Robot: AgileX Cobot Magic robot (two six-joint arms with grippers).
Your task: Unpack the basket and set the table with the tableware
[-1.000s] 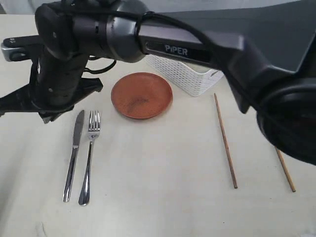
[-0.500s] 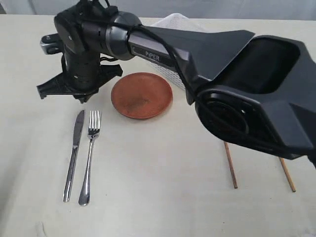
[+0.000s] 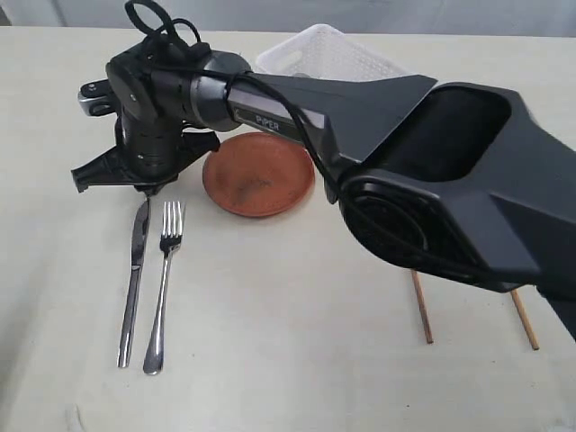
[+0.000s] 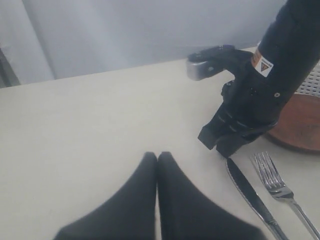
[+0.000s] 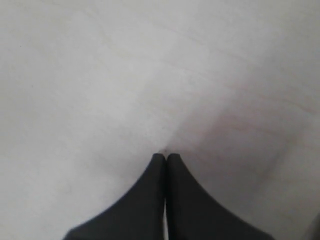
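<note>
My right gripper (image 3: 146, 189) reaches across to the left of the table (image 3: 297, 360), pointing down, shut and empty, right at the tip of the steel knife (image 3: 133, 283). The right wrist view shows its tips (image 5: 166, 156) closed just above bare tabletop. A steel fork (image 3: 163, 288) lies beside the knife, and the reddish-brown plate (image 3: 258, 173) sits to their right. The white basket (image 3: 328, 54) stands behind the plate, its contents hidden. Two wooden chopsticks (image 3: 420, 310) (image 3: 524, 321) lie at the right, partly behind the arm. My left gripper (image 4: 157, 155) is shut and empty, left of the knife (image 4: 250, 192).
The right arm's dark body (image 3: 432, 180) spans the view from the right edge to the plate and covers much of the right half. The table's far edge runs behind the basket.
The right arm has pulled back from the camera and come down, so its gripper now sits at the knife's tip. Its jaws have closed fully. More of the basket shows.
</note>
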